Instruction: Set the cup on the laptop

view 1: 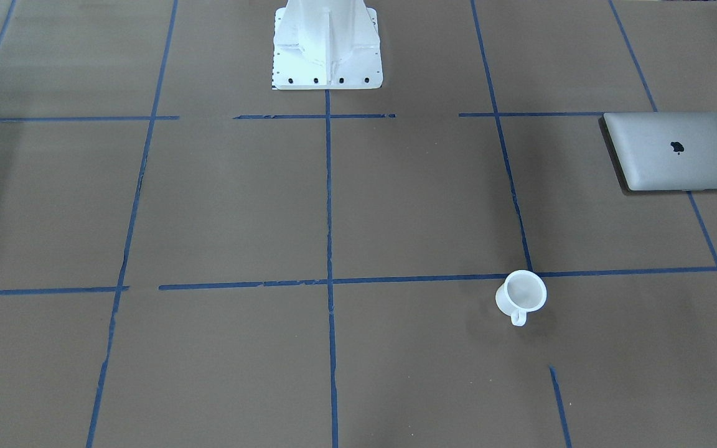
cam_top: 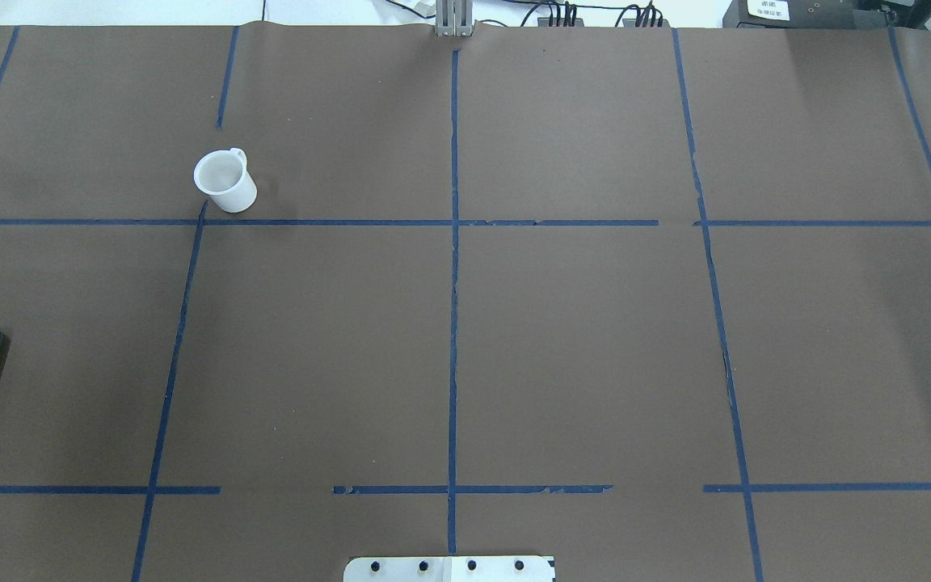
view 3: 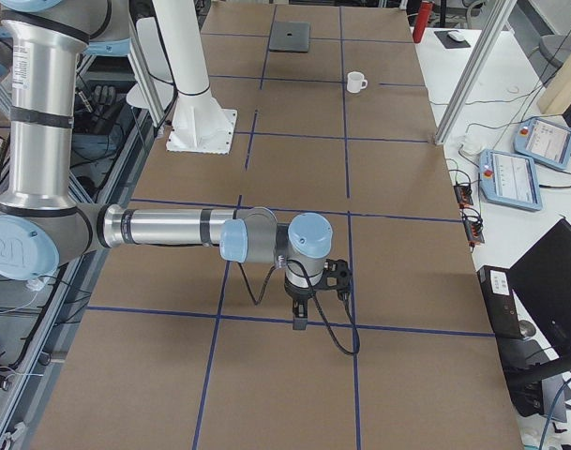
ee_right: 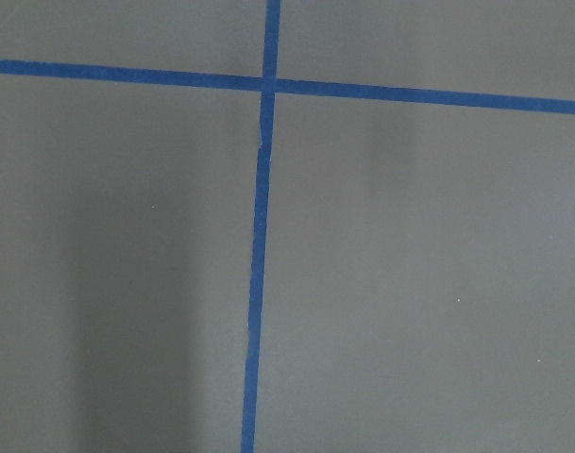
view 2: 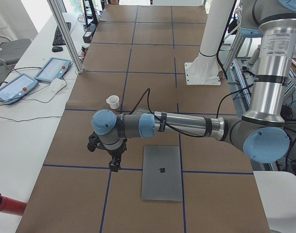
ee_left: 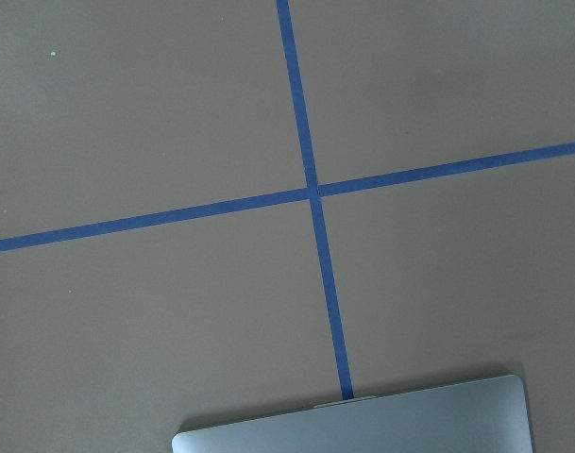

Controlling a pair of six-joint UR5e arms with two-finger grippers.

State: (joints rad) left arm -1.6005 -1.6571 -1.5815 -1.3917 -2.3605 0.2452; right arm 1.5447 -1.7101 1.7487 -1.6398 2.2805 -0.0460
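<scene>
Brown paper worktop (view 1: 408, 205): front view shows the whole flat grey laptop (view 1: 677, 152), overhead only its edge; white cup (view 1: 520, 297) apart; jaws' state unclear.

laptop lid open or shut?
Shut. The laptop lies flat, logo side up; no screen or keyboard shows.

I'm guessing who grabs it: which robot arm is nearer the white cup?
The left arm: its gripper hangs beside the laptop, near the cup. The right arm is at the table's other end.
</scene>
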